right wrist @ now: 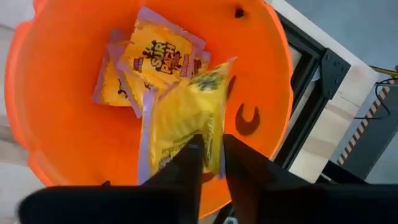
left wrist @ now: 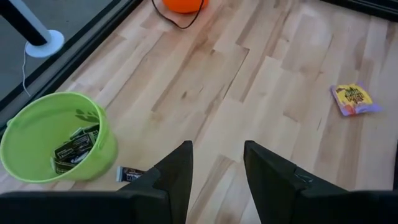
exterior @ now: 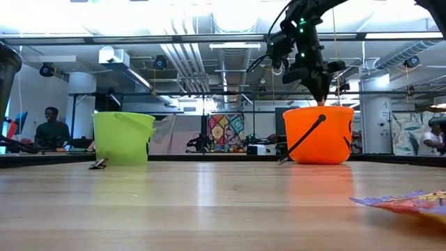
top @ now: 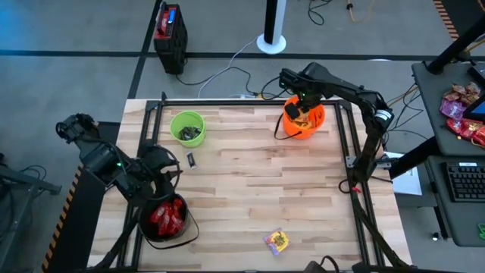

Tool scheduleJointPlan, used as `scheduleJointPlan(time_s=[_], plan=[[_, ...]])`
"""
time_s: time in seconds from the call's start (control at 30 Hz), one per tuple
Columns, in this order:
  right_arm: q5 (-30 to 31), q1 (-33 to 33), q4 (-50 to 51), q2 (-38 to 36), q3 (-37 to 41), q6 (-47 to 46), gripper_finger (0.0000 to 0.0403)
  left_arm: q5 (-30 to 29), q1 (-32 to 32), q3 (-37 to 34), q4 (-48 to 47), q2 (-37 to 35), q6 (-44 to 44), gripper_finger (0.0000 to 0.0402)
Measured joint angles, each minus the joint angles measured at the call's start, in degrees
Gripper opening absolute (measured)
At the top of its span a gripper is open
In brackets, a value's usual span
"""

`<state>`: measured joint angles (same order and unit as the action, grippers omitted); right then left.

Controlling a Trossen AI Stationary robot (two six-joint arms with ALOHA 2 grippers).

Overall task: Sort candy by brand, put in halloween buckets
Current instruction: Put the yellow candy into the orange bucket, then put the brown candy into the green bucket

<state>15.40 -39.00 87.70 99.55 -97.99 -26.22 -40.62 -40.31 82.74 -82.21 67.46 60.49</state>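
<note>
Right end effector (right wrist: 211, 158) over orange bucket (top: 305, 121), upper right of high view, fingers nearly closed, pinching yellow candy packet (right wrist: 186, 118) above bucket interior. Left end effector (left wrist: 214, 177) open, empty, above desk (top: 250, 189) near black bucket (top: 165, 220), lower left. Green bucket (top: 187, 127) upper left.

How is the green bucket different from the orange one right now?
The green bucket holds dark-wrapped candies; the orange bucket holds yellow packets. The right gripper hangs over the orange bucket, fingers pinching a yellow packet; nothing hangs over the green one. The left gripper waits open near the black bucket. The green bucket sits nearer the table's left side, the orange nearer its right. Both stand upright along the far edge.
</note>
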Motion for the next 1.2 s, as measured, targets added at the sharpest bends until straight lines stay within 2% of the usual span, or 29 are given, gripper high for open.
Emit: scheduleJointPlan(time_s=[0.27, 0.47, 0.6, 0.8, 1.0, 1.2], plan=[[0.55, 0.0, -1.24, -0.11, -2.97, 0.25, 0.0141, 0.0, 1.44, 0.0, 0.12, 0.0, -0.04, 0.0128], [-1.44, 2.8, -6.01, -1.26, -9.01, 1.31, 0.0185, -0.11, 2.9, 0.0, 0.12, 0.0, -1.57, 0.0128], [-5.61, 9.61, -19.19, -3.42, -9.89, 0.96, 0.0197, -0.64, 4.16, 0.0, 0.12, -0.02, -2.82, 0.0128], [-5.95, 23.05, -40.97, -2.9, -5.69, -3.79, 0.0199, -0.72, 4.74, 0.0, 0.06, -0.65, -4.94, 0.0128], [-4.9, 33.79, -65.17, 4.04, -2.38, -3.54, 0.0199, 0.18, 4.74, 0.63, -0.29, -2.04, -6.62, 0.0128], [-4.43, 36.95, -73.99, 14.21, -3.39, -7.36, 0.0199, 3.96, 4.43, 8.37, -0.14, -2.25, -7.77, 0.0128]])
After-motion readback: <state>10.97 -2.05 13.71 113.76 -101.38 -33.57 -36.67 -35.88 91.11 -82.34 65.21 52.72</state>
